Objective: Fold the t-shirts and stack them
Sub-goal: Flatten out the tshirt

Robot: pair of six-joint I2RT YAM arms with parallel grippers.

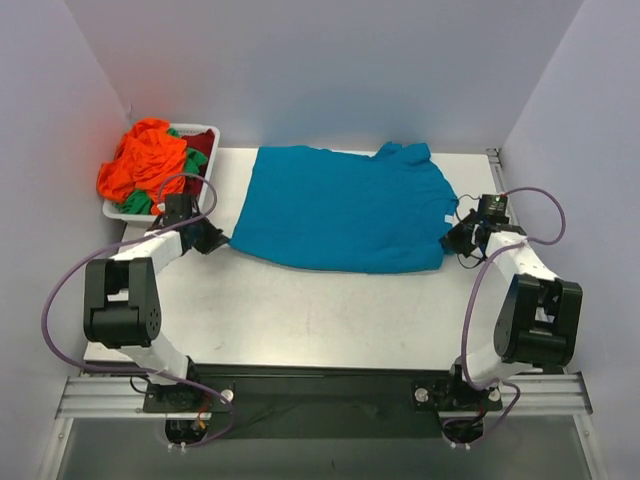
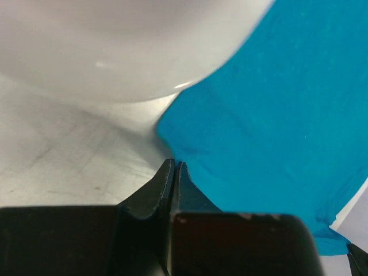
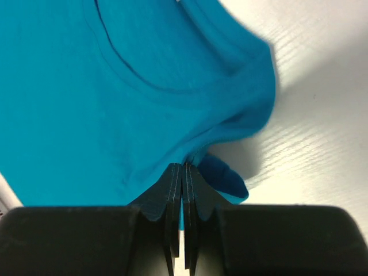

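Roughly centred on the white table [image 1: 300, 310] lay one teal t-shirt [image 1: 345, 208], spread flat with its long axis left to right. The collar end sat to the right and the hem end to the left. Single layer as far as could be seen, with a small bunched fold at the upper right sleeve.

Two arms were in view, one gripper each.

Left gripper [image 1: 212, 240]: jaws pressed together on the near-left hem corner of the teal t-shirt. From above, that corner was drawn out to a point at the tips. In the left wrist view the cloth edge met the closed fingers [image 2: 164, 184] right at their tips.

Right gripper [image 1: 455, 238]: jaws together, clamped on the near-right edge of the same shirt, beside the collar. In the right wrist view a sliver of teal showed between the two fingers [image 3: 172, 190], and a small flap hung beside them.

One white tray [image 1: 210, 131] stood at the far-left corner of the table, apart from the teal t-shirt. It held a heap in three colours: one large mound of orange cloth [image 1: 140, 165] on top, green cloth [image 1: 195, 160] showing in two patches, and one patch of dark red cloth [image 1: 201, 143] at the far side. How many shirts made up the heap could not be counted.
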